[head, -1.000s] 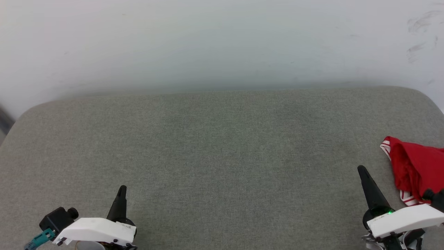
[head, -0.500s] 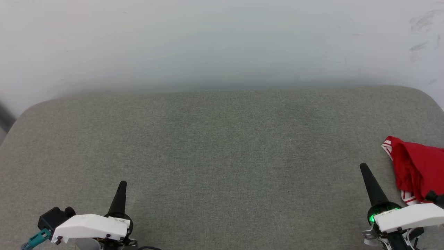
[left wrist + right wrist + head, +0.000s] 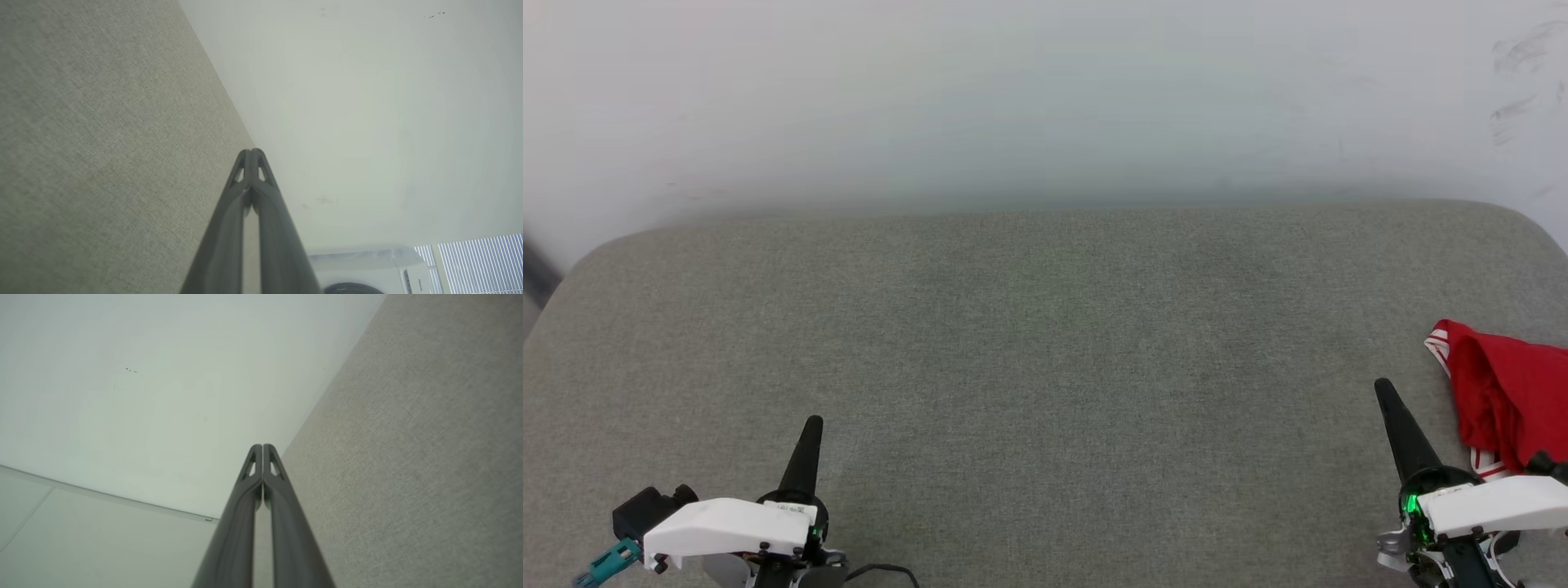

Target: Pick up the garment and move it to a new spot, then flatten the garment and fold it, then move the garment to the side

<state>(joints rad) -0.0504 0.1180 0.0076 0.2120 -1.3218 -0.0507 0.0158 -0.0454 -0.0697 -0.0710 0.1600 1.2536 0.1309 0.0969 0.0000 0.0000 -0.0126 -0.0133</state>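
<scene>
Red crumpled garment (image 3: 1507,400) with red-and-white striped trim: heaped at far right edge of grey woven padded surface (image 3: 1045,351), partly cut off by frame. Right gripper (image 3: 1382,388): long dark fingers pressed together, empty, tip just left of garment, apart from it. Left gripper (image 3: 812,425): likewise clenched, empty, at near left, well apart from garment. Plain white wall (image 3: 1045,98) behind surface.
</scene>
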